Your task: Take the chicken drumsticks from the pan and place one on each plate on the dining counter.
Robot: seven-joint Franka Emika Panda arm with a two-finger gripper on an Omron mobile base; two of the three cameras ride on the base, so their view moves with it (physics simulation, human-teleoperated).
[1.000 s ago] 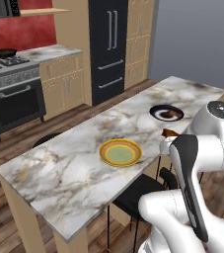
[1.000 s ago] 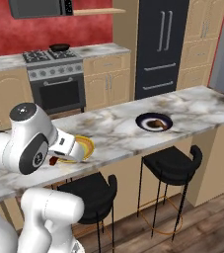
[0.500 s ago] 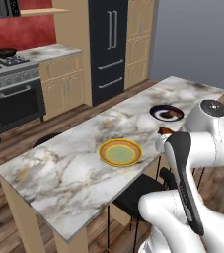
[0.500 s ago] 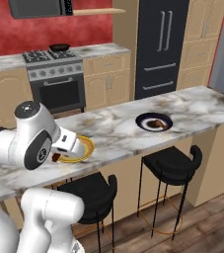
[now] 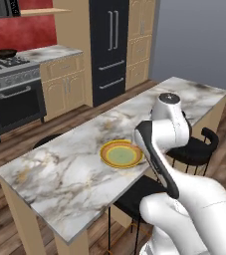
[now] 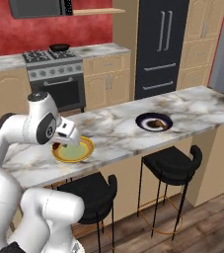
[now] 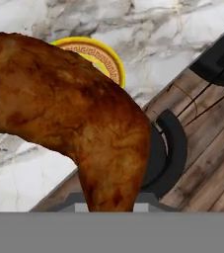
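- Your gripper pinches a glossy, mottled reddish-brown chicken drumstick, curved like a hook.
- It hangs over the yellow-rimmed plate, at its 9 o'clock edge, on the dining counter.

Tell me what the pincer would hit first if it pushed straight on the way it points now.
Probably the yellow-rimmed plate: the pincer, shut on a chicken drumstick, points down at its near edge on the dining counter. Depth is unclear; it might meet the marble beside it.
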